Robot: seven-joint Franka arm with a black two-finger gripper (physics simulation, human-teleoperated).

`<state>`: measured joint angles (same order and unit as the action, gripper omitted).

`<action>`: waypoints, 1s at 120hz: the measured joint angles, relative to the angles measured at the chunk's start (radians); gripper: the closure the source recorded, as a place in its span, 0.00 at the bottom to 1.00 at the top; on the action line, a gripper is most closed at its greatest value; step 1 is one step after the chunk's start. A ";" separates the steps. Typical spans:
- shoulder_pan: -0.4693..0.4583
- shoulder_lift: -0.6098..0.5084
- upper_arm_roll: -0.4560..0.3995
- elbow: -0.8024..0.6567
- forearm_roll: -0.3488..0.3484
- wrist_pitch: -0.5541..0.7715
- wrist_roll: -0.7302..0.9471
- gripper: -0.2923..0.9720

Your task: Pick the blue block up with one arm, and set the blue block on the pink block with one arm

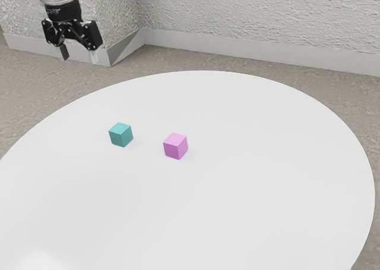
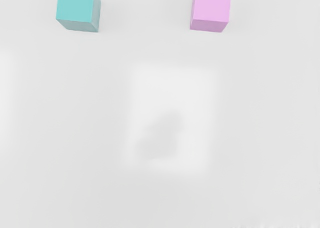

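Front to back in the exterior view: the white round table [image 1: 249,222] is bare on the camera side of the pink block [image 1: 176,145], which sits flat around mid-table. The blue block [image 1: 120,134] (more teal, honestly) is a touch further back than the pink block and toward the exterior view's left of it. It's near but clearly apart, and also flat on the table. Well beyond the pink block, up toward the exterior view's left, my gripper [image 1: 79,56] hangs high over the table's far edge. Its fingers are spread wide with nothing between them.

The wrist view has the blue block [image 2: 77,10] and pink block [image 2: 211,10] side by side with a gap between them, both ahead of the hand rather than under it.

So I'd call this the approach for the pick. My plan is to get over the blue block first, centre on it, square the fingers to two opposite faces, then drop straight down. I'd pick the pair of faces that keeps both fingers out of the gap toward the pink block, so nothing nudges it. I'd also grab around mid-height, so the underside stays free for setting it down on the pink block later.
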<state>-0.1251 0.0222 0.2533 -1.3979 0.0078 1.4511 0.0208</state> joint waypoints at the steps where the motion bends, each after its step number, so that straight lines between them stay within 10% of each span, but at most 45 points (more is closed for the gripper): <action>1: -0.002 0.000 0.000 0.000 0.000 0.000 0.000 0.23; 30: -0.020 -0.007 0.003 0.023 0.003 -0.007 0.001 0.23; 47: -0.191 0.034 0.228 0.251 0.028 -0.068 0.013 0.23; 54: -0.042 0.174 0.272 0.251 -0.026 0.000 0.026 0.24; 70: 0.371 0.582 -0.025 0.295 -0.138 0.238 0.060 0.23; 120: 0.417 0.715 -0.154 0.210 -0.194 0.520 0.125 0.23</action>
<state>0.2917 0.7371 0.0993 -1.1876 -0.1863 1.9708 0.1462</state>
